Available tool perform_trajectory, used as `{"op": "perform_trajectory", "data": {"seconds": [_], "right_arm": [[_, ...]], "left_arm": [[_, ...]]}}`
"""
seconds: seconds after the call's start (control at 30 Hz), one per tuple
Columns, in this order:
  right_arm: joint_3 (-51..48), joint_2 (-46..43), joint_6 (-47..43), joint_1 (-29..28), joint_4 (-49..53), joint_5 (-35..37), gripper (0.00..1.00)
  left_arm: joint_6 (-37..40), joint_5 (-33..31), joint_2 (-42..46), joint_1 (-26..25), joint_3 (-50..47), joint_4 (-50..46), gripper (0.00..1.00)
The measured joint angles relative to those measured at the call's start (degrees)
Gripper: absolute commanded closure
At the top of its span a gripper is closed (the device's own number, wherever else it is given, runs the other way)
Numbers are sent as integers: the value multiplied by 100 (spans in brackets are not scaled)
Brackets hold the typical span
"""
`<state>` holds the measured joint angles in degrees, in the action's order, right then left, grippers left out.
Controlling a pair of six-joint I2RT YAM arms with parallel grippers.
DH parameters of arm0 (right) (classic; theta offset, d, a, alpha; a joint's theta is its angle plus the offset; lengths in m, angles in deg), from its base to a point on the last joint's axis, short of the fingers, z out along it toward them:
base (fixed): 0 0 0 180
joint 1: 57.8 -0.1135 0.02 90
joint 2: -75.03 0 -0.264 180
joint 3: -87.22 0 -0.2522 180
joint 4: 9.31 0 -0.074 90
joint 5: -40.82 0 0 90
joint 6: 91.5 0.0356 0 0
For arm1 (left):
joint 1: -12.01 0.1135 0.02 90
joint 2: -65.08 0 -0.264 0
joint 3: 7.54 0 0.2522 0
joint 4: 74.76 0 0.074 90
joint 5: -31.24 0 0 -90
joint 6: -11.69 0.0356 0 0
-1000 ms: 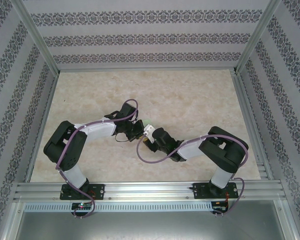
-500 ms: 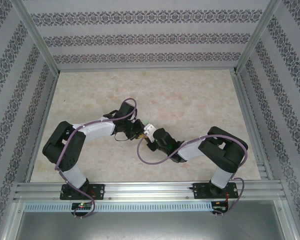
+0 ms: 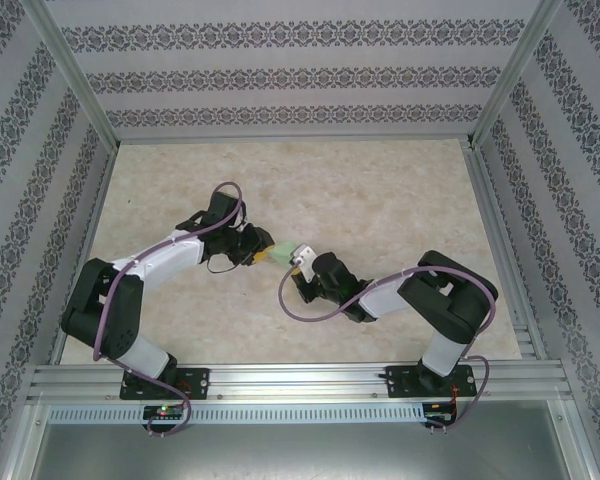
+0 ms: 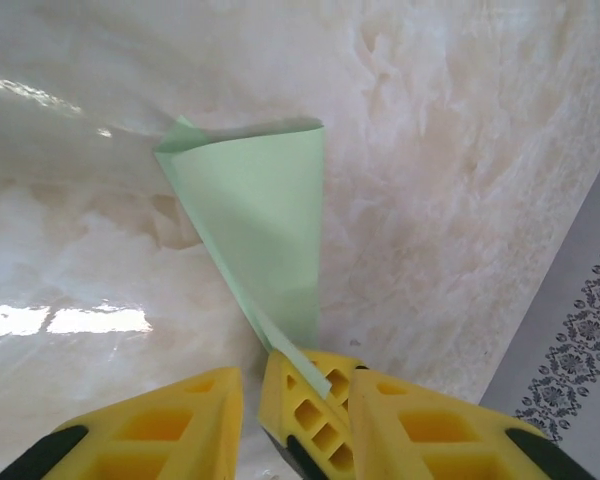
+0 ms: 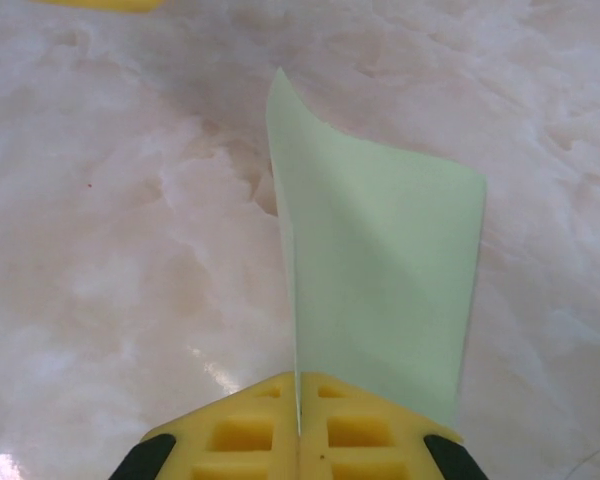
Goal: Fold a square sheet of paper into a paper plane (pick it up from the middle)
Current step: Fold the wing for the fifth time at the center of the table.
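Observation:
The square sheet of paper (image 5: 380, 270), pale mint green, is folded into a tapering shape and stands on edge over the marble tabletop. My right gripper (image 5: 298, 385) is shut on its narrow end, and the fold runs straight out from between the yellow pads. In the left wrist view the paper (image 4: 260, 220) fans away from that pinch. My left gripper (image 4: 300, 385) is open, its fingers (image 4: 180, 420) standing off to the left of the right gripper's tip, not touching the paper. From above, the paper (image 3: 283, 250) shows between the left gripper (image 3: 263, 256) and the right gripper (image 3: 298, 262).
The marble tabletop (image 3: 380, 200) is ringed by patterned walls and an aluminium frame (image 3: 300, 380) along the near edge. Both arms meet near the table's middle, with purple cables looping off their wrists.
My left gripper has opened off the paper and its arm has swung to the left. My right gripper has shut on the paper's narrow end.

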<state>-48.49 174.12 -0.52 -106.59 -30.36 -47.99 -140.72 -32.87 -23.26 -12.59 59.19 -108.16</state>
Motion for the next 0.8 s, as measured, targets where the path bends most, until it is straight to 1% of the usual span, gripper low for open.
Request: {"op": "perform_trajectory", "data": {"seconds": [0.17,0.4,0.6,0.8], "right_arm": [[37,87,560,267,-2,-654,100],[243,323,1526,511,-26,-1405,100],[354,492,2317,791,-74,-1945,100],[442,597,2848,997,-83,-2371,100]], "left_arm": [[92,2,129,17,-315,116,65],[201,114,138,-31,-780,680,65],[267,236,140,-103,-988,1209,65],[308,413,-22,-144,-1084,1729,67]]}}
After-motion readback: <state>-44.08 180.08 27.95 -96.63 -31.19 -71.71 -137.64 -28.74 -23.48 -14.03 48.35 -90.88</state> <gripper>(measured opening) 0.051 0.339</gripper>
